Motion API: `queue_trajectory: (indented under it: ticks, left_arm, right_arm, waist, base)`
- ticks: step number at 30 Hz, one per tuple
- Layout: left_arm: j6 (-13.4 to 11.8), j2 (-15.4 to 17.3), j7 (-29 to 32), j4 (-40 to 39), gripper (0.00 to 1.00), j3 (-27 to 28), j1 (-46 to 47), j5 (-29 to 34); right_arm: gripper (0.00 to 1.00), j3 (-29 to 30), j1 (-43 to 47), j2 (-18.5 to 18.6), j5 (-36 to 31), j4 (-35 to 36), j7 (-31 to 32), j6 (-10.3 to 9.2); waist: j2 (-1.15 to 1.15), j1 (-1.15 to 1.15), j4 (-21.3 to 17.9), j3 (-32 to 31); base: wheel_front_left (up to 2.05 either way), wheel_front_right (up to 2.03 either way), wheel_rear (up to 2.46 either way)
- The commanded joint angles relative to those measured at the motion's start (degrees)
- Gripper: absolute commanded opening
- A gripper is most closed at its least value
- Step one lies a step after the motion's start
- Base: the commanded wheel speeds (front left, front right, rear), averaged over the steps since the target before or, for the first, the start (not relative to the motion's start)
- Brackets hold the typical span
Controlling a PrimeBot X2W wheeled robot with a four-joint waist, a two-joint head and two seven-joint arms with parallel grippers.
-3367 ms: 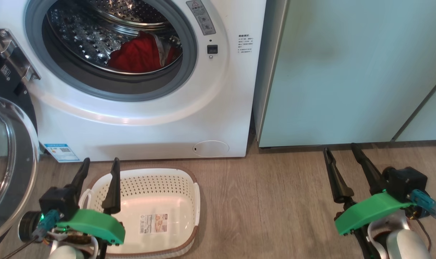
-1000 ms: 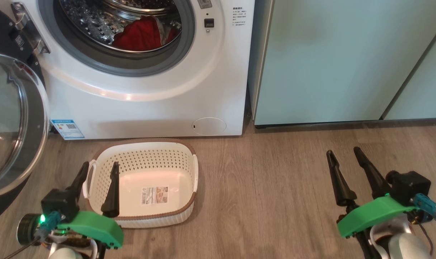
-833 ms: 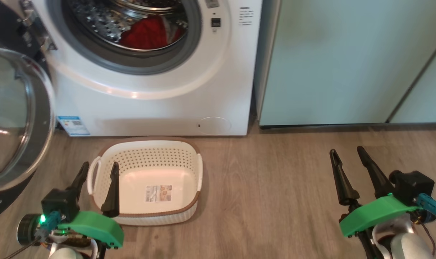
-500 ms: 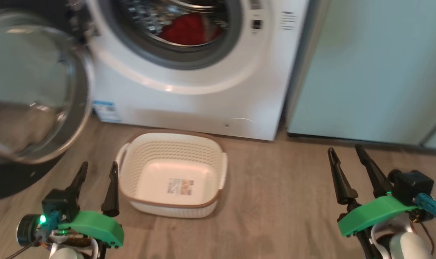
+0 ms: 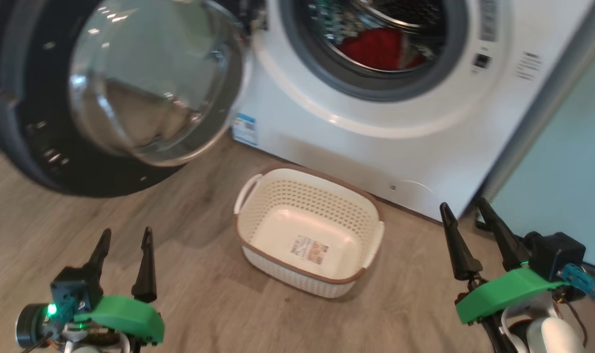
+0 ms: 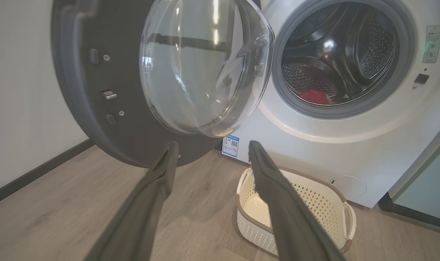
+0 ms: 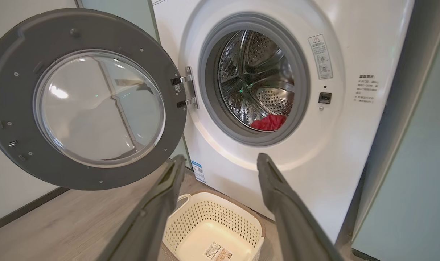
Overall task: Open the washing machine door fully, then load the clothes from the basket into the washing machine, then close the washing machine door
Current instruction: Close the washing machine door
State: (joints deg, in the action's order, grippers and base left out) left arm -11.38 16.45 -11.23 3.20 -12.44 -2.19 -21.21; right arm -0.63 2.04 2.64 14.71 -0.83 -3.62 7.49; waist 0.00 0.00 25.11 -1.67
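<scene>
The white washing machine [image 5: 375, 142] [image 6: 314, 152] [image 7: 343, 152] stands with its round door [image 5: 37, 152] [image 6: 82, 108] [image 7: 20, 72] swung wide to the left, glass bowl facing me. Red clothes [image 5: 375, 49] [image 6: 314, 96] [image 7: 268, 123] lie low in the steel drum. The cream basket [image 5: 309, 196] [image 6: 332, 203] [image 7: 212, 217] sits on the floor before the machine, with just a sticker on its bottom. My left gripper [image 5: 125, 235] [image 6: 209, 148] is open at lower left, short of the door. My right gripper [image 5: 464, 206] [image 7: 220, 163] is open at lower right, right of the basket.
Pale green cabinets [image 5: 562, 196] [image 7: 415, 174] stand right of the washer. A white wall with dark skirting [image 6: 31, 174] runs behind the open door. Wood floor [image 5: 204, 294] spreads between my grippers around the basket.
The head camera has turned left, so washer and basket slid right in view and the whole door came in. Both grippers keep the same open pose.
</scene>
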Motion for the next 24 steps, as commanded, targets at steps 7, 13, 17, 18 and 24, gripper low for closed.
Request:
queue_trajectory:
  ticks: [7, 13, 17, 18, 24]
  left_arm:
    - [-0.9, 1.6, -0.5, -2.6, 1.0, 2.8, 2.3, -0.6]
    - [-1.2, 1.7, -0.6, -2.9, 1.0, 2.8, 2.3, -0.7]
    - [-1.5, 1.8, -0.7, -3.1, 1.0, 2.8, 2.3, -0.7]
    - [-1.5, 1.9, -0.7, -3.2, 1.0, 2.9, 2.4, -0.7]
    - [-1.7, 2.0, -1.1, -3.5, 0.1, 2.9, 2.5, -0.7]
  right_arm:
    - [1.0, -1.4, -1.2, 0.2, 0.5, 1.4, -0.8, 0.0]
    - [1.0, -1.5, -1.3, 0.2, 0.5, 1.3, -0.9, 0.0]
    - [1.0, -1.5, -1.4, 0.2, 0.5, 1.2, -0.9, 0.0]
    - [1.0, -1.5, -1.5, 0.2, 0.4, 1.2, -0.8, 0.0]
    - [1.0, -1.4, -1.6, 0.2, 0.4, 1.1, -0.8, 0.0]
  waist:
    - [0.0, 0.0, 3.9, -0.1]
    - [0.0, 0.0, 4.1, 0.3]
    - [0.0, 0.0, 4.1, 0.6]
    - [0.0, 0.0, 4.1, 0.7]
    - [0.0, 0.0, 4.4, 1.0]
  base:
    - [0.0, 0.0, 0.0]
    - [0.0, 0.0, 0.0]
    - [0.0, 0.0, 0.0]
    - [0.0, 0.0, 0.0]
    - [0.0, 0.0, 0.0]
